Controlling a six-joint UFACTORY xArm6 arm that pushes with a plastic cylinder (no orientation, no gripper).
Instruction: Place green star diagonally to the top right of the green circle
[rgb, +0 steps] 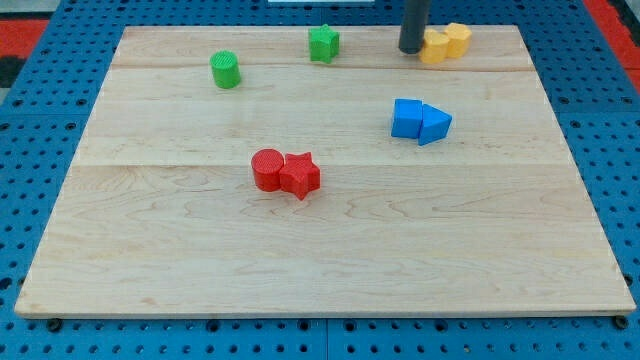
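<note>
The green star (323, 43) lies near the view's top edge of the wooden board, a little left of centre. The green circle (226, 69) stands to its left and slightly lower. My tip (412, 50) is at the view's top, right of the green star by a clear gap, touching or almost touching the left side of the yellow blocks (445, 42).
A blue cube (406, 117) and a blue triangle (435, 124) sit together right of centre. A red circle (267, 169) and a red star (300, 175) sit together at the centre. The wooden board (320, 260) rests on a blue pegboard.
</note>
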